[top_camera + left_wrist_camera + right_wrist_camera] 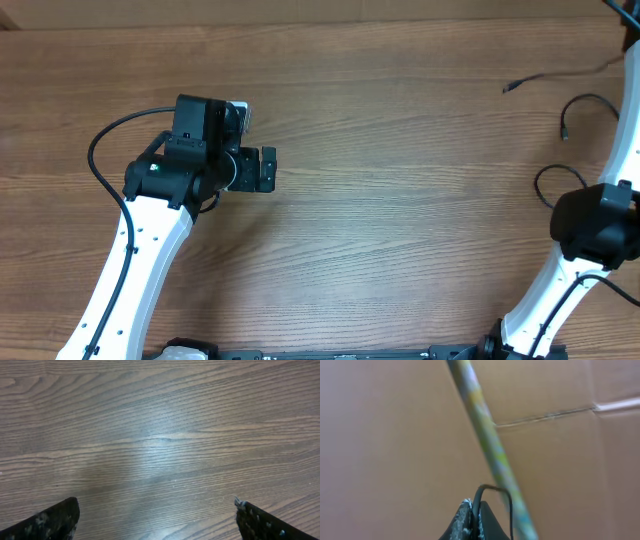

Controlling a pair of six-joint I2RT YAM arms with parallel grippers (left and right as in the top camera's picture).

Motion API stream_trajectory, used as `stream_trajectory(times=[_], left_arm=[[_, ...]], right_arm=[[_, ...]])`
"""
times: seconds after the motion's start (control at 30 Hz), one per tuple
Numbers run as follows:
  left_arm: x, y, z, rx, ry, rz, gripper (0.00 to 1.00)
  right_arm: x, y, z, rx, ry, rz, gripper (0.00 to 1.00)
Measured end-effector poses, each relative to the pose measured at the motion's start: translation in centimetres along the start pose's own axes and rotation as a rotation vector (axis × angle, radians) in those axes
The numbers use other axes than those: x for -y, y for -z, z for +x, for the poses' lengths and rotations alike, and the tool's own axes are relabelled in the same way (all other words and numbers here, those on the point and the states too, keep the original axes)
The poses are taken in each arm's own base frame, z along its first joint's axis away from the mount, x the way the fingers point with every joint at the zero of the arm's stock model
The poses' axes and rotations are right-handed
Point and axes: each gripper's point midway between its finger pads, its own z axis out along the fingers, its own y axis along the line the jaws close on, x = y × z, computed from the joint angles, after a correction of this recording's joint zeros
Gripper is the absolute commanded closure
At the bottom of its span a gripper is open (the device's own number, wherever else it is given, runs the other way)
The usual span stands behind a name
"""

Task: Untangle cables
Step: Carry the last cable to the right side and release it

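Observation:
Thin black cables lie at the table's right side in the overhead view. One [540,76] runs from a small plug end toward the right edge. A second [590,97] curves in an arc with a plug at its lower left. My right gripper [472,510] is shut on a thin black cable [492,489] that loops up out of the jaws; it is raised off the table and faces a cardboard wall. My left gripper [267,170] is open and empty, raised over bare wood at the left, far from the cables. It also shows in the left wrist view [157,507].
The wooden table [400,220] fills the overhead view. A brown cardboard wall [395,435] and a slanted multicoloured bar [485,425] stand in front of the right wrist camera. The right arm [590,225] rises along the right edge.

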Motion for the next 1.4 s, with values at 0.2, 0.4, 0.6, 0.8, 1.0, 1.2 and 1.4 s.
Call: stream_trajectory(times=[0.2,0.4,0.6,0.8,1.0,1.2,1.4], left_arm=[[0.0,0.0,0.0,0.000,0.000,0.000,0.01],[0.0,0.0,0.0,0.000,0.000,0.000,0.00],[0.0,0.0,0.0,0.000,0.000,0.000,0.00],[0.0,0.0,0.0,0.000,0.000,0.000,0.01],[0.0,0.0,0.0,-0.001,0.000,0.000,0.01],[0.0,0.0,0.0,-0.001,0.000,0.000,0.01],[0.0,0.0,0.0,-0.001,0.000,0.000,0.00]], right_arm=[[3.7,-2.9,10.0,-0.265,0.162,0.041,0.96],[5.5,-2.6,22.0,-0.576,0.269,0.002,0.31],[6.7,-1.2,24.6,-0.696,0.305,0.007,0.00],[6.5,0.5,26.5,-0.815,0.299,-0.048,0.00],[4.2,4.0,26.0,-0.957,0.239,-0.189,0.00],[2.7,11.0,20.8,-1.123,0.179,-0.297,0.00],[3.6,13.4,21.2,-1.228,0.174,-0.285,0.00]])
